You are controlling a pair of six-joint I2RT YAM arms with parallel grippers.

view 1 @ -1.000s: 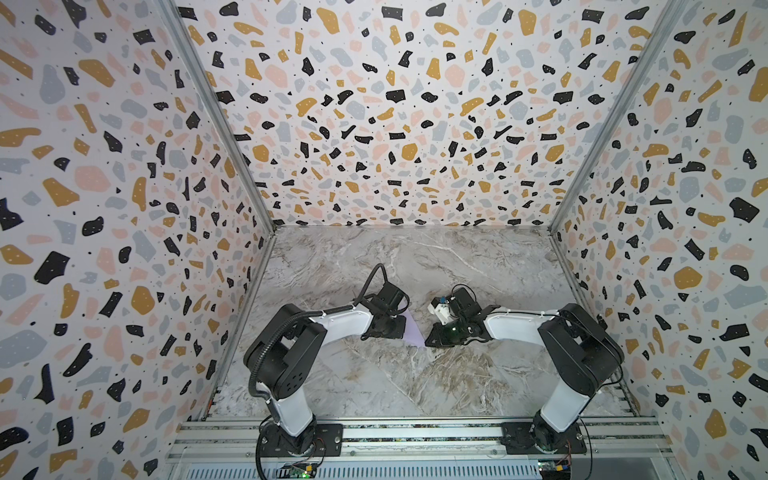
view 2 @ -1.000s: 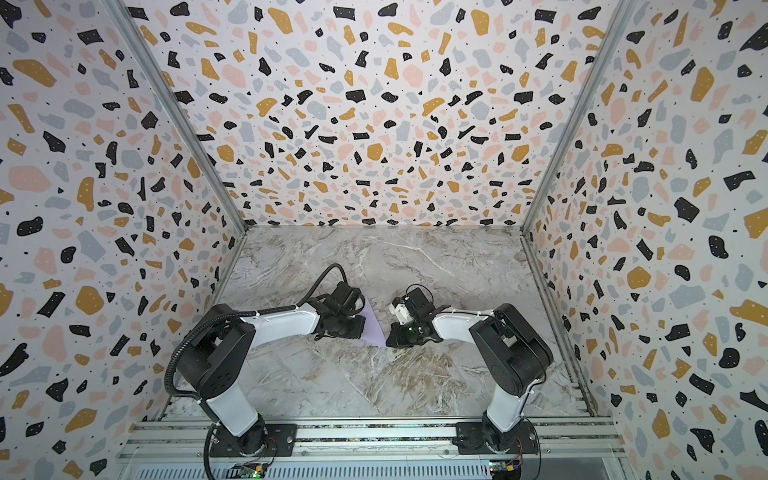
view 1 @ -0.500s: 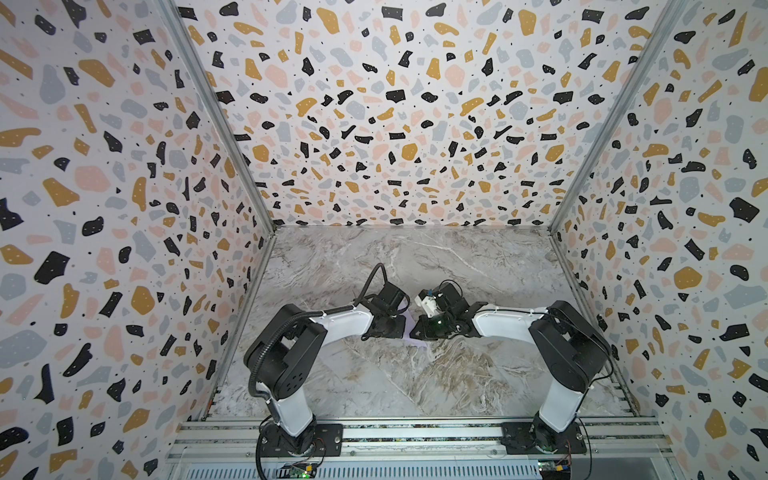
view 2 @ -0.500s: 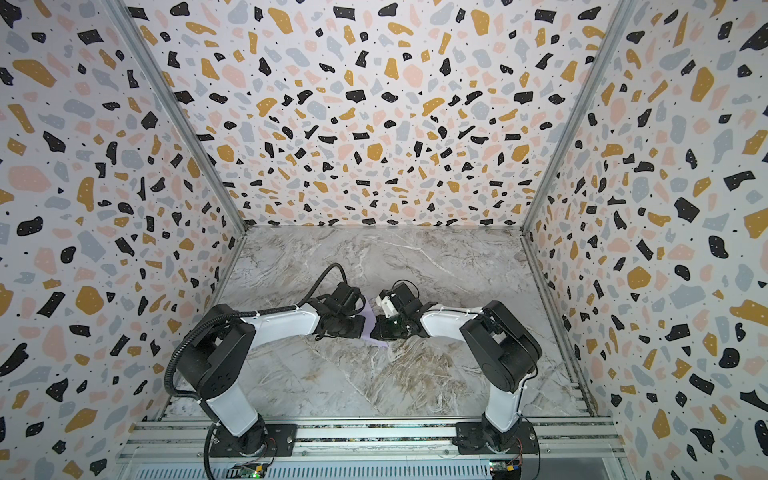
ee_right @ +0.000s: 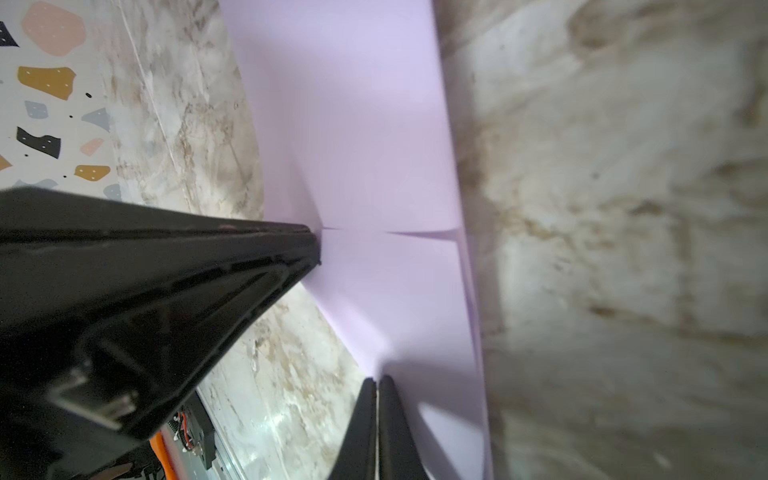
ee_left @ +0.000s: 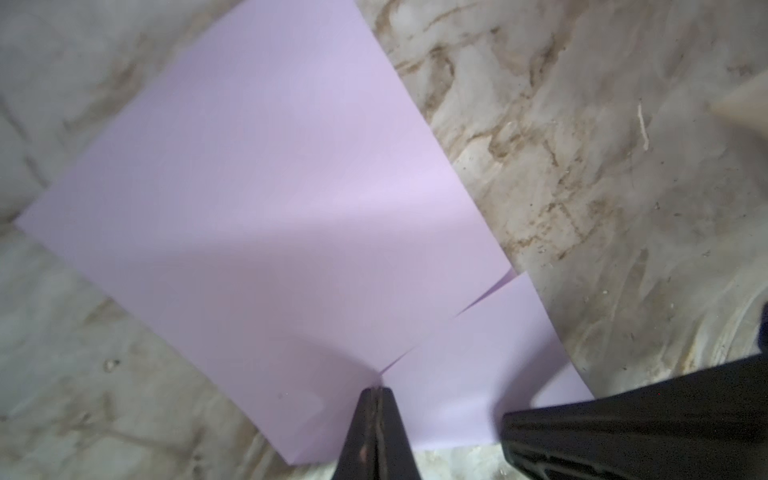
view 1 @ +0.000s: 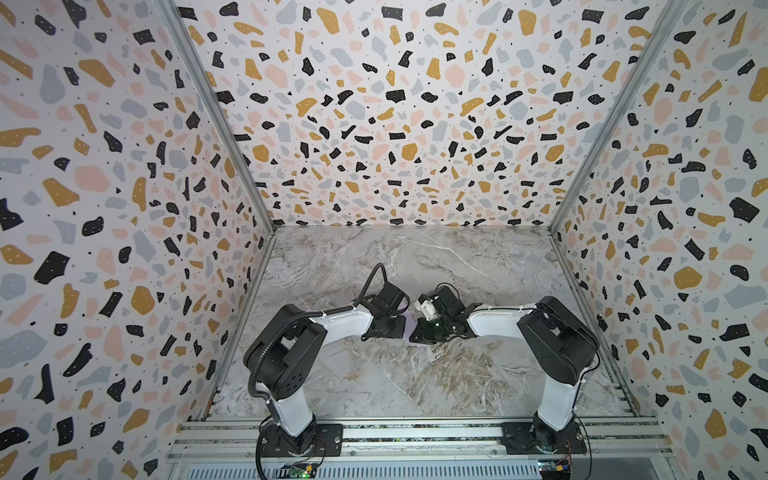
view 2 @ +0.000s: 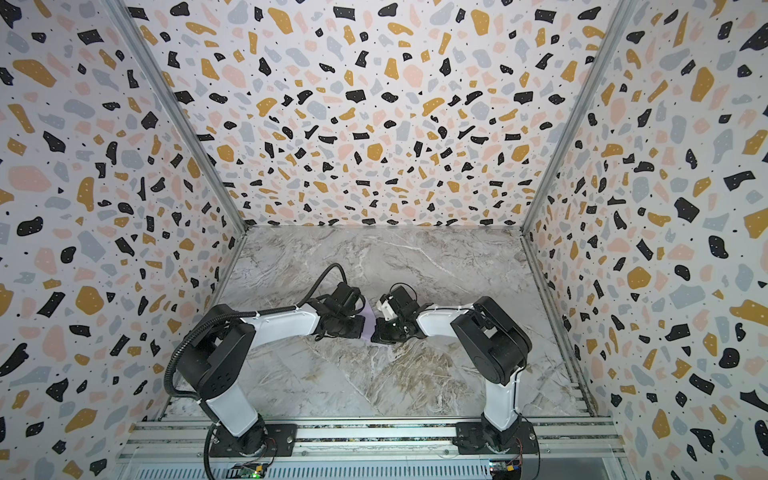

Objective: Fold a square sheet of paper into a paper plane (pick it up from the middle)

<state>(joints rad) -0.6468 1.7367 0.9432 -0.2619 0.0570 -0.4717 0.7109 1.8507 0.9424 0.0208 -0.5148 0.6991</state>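
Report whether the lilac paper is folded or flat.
Partly folded: the square sheet of paper shows one layer's edge overlapping another beside the left gripper.

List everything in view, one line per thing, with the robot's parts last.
square sheet of paper: one, pale lilac, mid-table between the two arms, pressed down near one edge by both sets of fingers
tabletop: one, grey-brown marble pattern, under everything
walls: three, white terrazzo print with black, ochre, pink and grey chips, at the back and both sides
rail: one, silver metal, along the front edge, carrying both arm bases
left arm: one, white and black, reaching in to the centre
right arm: one, white and black, reaching in to the centre
left fingers: one pair, black, shut, pressing on the paper
right fingers: one pair, black, shut, pressing on the paper
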